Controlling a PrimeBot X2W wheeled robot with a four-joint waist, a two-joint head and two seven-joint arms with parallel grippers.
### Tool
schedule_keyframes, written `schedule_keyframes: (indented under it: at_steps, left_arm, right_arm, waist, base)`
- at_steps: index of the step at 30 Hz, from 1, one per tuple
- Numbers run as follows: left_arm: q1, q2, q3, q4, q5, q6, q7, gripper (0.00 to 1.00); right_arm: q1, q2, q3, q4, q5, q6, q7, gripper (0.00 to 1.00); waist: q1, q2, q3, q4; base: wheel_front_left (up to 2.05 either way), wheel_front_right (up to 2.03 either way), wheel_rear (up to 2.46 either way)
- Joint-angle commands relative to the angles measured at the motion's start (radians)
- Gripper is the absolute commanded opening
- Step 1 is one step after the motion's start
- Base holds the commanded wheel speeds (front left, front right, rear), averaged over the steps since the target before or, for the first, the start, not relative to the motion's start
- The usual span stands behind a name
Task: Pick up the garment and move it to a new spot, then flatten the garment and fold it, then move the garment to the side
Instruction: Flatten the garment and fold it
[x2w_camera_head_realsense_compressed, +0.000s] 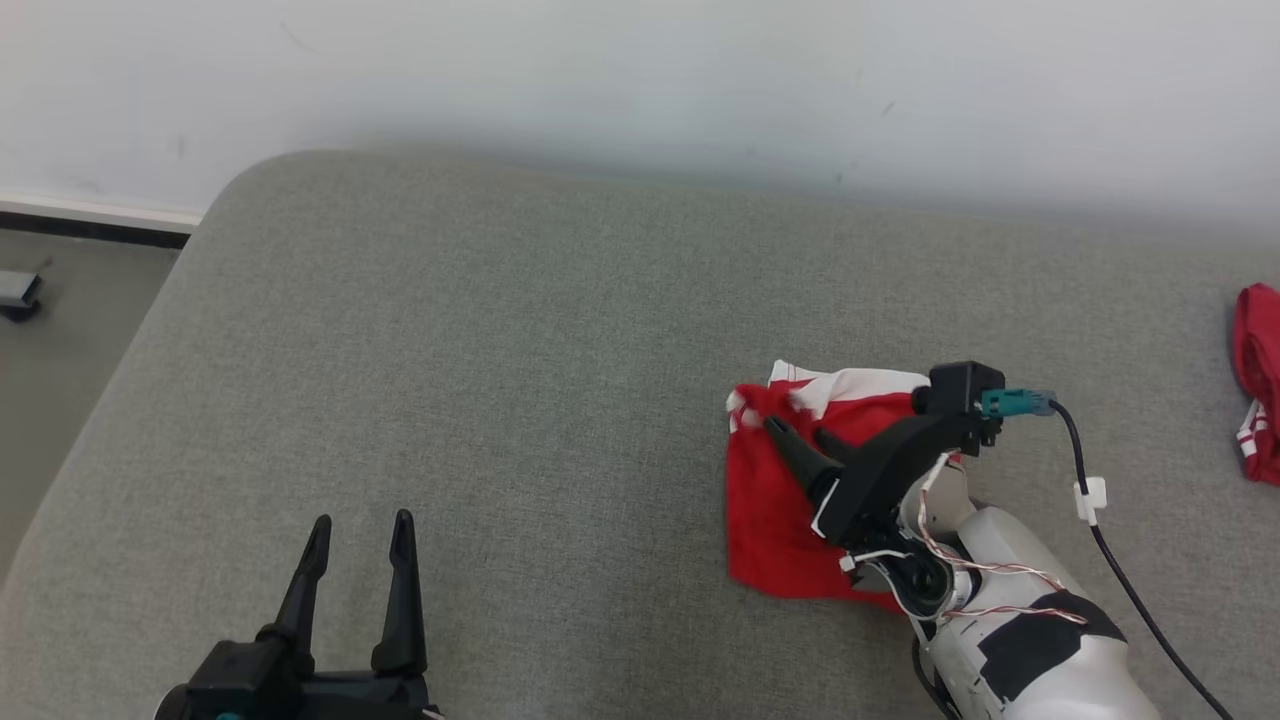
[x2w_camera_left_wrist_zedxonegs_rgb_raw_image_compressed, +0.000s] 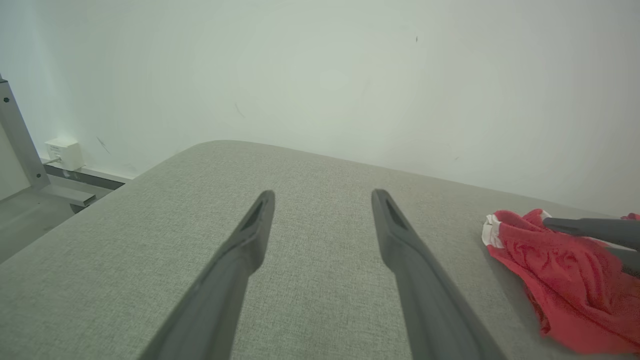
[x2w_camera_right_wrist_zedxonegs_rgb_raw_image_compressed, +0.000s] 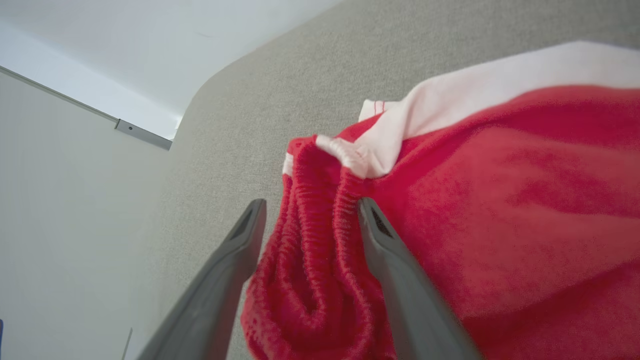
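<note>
Closest in, the right gripper (x2w_camera_right_wrist_zedxonegs_rgb_raw_image_compressed: 311, 202) has its jaws standing apart with a bunched ridge of ribbed elastic waistband (x2w_camera_right_wrist_zedxonegs_rgb_raw_image_compressed: 320, 235) between them. They straddle the cloth without pinching it. That band belongs to a crumpled red knit garment with white trim (x2w_camera_right_wrist_zedxonegs_rgb_raw_image_compressed: 500, 200), seemingly sports shorts. It lies towards the right side of a grey fabric-covered surface (x2w_camera_head_realsense_compressed: 500, 350), under and just ahead of the right gripper (x2w_camera_head_realsense_compressed: 796, 428). The left gripper (x2w_camera_head_realsense_compressed: 360, 530) hovers at the near edge, well apart from the garment (x2w_camera_head_realsense_compressed: 770, 530), its jaws wide open and holding nothing.

Soft, light and limp, the garment would likely sag and fold wherever it is unsupported. It should not slip much, and nothing about it looks fragile. The thick elastic band or a corner of the white-edged hem seems the surest place to pinch, since a single thin layer could slide free.

Further out, a second red and white cloth (x2w_camera_head_realsense_compressed: 1258, 370) sits at the far right edge, below a plain white wall (x2w_camera_head_realsense_compressed: 600, 70).
</note>
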Motion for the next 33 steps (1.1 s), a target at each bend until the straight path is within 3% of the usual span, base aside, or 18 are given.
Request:
schedule_keyframes:
  at_steps: [1, 8, 14, 19, 33]
  left_arm:
    - [0.005, -0.001, 0.002, 0.002, -0.004, 0.001, -0.003, 1.0]
    - [0.035, -0.001, 0.029, -0.008, 0.018, -0.002, -0.003, 1.0]
    - [0.061, -0.002, 0.06, -0.023, 0.041, -0.012, -0.003, 1.0]
    - [0.076, -0.001, 0.094, -0.038, 0.062, -0.015, -0.003, 1.0]
    - [0.105, -0.001, 0.143, -0.062, 0.086, -0.019, -0.003, 1.0]
  right_arm:
    - [-0.011, 0.0, 0.006, -0.009, -0.016, 0.0, -0.011, 1.0]
    - [0.063, -0.073, 0.045, -0.164, -0.081, 0.0, -0.119, 1.0]
    - [0.157, -0.154, 0.014, -0.32, -0.116, 0.0, -0.217, 1.0]
    - [0.244, -0.181, -0.028, -0.425, -0.154, 0.0, -0.286, 1.0]
    - [0.482, -0.146, -0.15, -0.648, -0.27, 0.0, -0.388, 1.0]
  waist:
    - [-0.0001, -0.0001, -0.008, -0.007]
    - [-0.0001, -0.0001, -0.045, -0.05]
    - [-0.0001, -0.0001, -0.063, -0.103]
    - [-0.0001, -0.0001, -0.072, -0.152]
    - [-0.0001, -0.0001, -0.099, -0.241]
  base:
    - [0.0, 0.0, 0.0]
    - [0.0, 0.0, 0.0]
    - [0.0, 0.0, 0.0]
    - [0.0, 0.0, 0.0]
    - [0.0, 0.0, 0.0]
